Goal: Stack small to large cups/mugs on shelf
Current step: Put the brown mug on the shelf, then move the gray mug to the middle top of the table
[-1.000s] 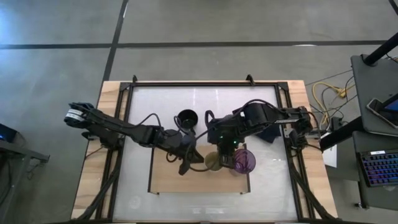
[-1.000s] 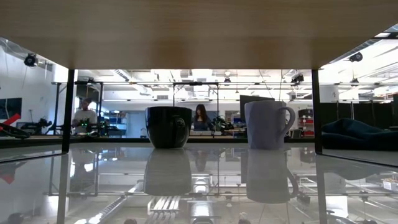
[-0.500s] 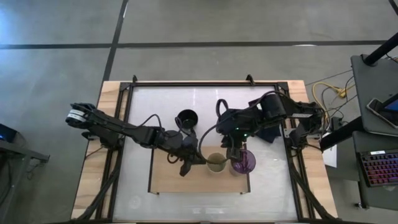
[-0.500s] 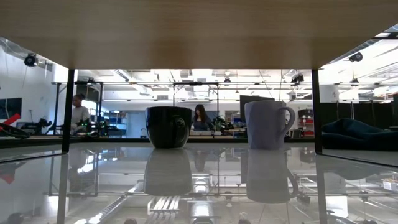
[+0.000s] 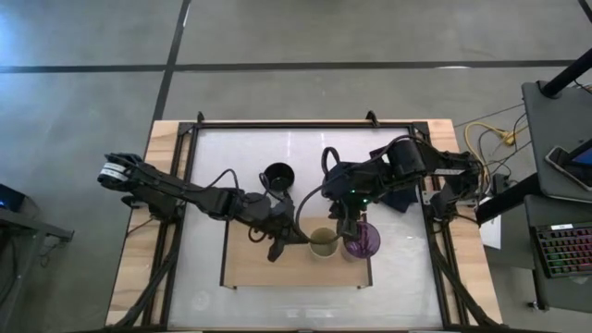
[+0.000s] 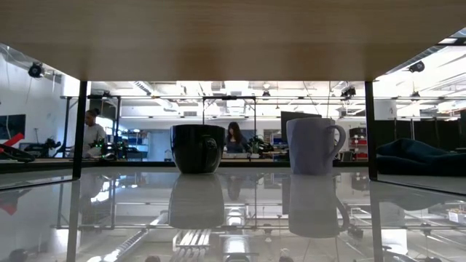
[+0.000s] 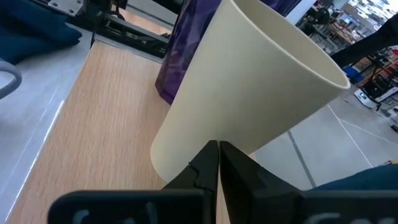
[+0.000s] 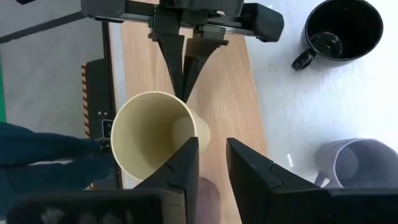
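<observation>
From my remote station, the overhead camera shows a grey concrete floor (image 5: 305,32) crossed by dark seam lines, one running from nine to three o'clock above the work table (image 5: 166,277). At three o'clock a dark desk (image 5: 555,111) carries a laptop with a lit keyboard (image 5: 562,248); yellow cables (image 5: 486,139) coil beside it. The level camera looks into a long, bright workshop: white ceiling lights (image 6: 233,87), black metal framing (image 6: 79,131), and two people (image 6: 91,131) standing far back among benches at nine and twelve o'clock.
</observation>
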### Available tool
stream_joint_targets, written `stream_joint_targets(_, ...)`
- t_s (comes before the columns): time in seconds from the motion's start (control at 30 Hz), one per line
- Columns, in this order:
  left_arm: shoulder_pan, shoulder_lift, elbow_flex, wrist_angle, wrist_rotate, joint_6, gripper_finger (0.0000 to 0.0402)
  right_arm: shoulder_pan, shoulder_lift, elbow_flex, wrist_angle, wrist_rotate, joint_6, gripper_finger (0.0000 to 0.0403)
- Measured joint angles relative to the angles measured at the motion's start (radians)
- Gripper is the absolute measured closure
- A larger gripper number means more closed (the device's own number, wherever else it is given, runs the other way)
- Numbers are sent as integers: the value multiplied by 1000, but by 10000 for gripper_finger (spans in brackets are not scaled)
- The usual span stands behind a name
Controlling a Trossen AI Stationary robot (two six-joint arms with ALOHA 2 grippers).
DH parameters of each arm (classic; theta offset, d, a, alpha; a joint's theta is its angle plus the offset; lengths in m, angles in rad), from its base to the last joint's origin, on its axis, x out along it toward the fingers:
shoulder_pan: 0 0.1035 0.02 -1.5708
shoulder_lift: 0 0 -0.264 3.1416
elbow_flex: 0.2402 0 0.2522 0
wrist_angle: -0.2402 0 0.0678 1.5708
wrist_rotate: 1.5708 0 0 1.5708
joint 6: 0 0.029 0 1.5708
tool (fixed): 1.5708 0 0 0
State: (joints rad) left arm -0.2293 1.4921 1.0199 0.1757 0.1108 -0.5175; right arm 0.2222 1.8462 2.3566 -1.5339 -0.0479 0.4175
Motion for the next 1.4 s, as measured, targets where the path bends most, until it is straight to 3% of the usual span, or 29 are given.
stream_joint_targets(0.27, 0, 0, 0, -2, -1, 0, 402, 0, 0, 0, -4, 12, -2, 323)
stream_joint_targets(0.5, 3, -14, -5, -84, -7, 11, 402, -5, -7, 0, -37, 207, -10, 329)
stream_joint_targets(0.77, 37, -174, -5, -186, -20, 65, 402, -74, -29, -2, -38, 149, -35, 321)
stream_joint_targets(1.0, 153, -323, -10, -389, -68, 79, 402, -189, -35, -5, -37, 145, -93, 334)
stream_joint_targets(1.27, 287, -343, -13, -495, -28, 114, 402, -409, -41, -63, -36, 89, -179, 326)
stream_joint_targets(1.4, 366, -333, -13, -497, 75, 184, 402, -541, -42, -175, -37, -6, -229, 317)
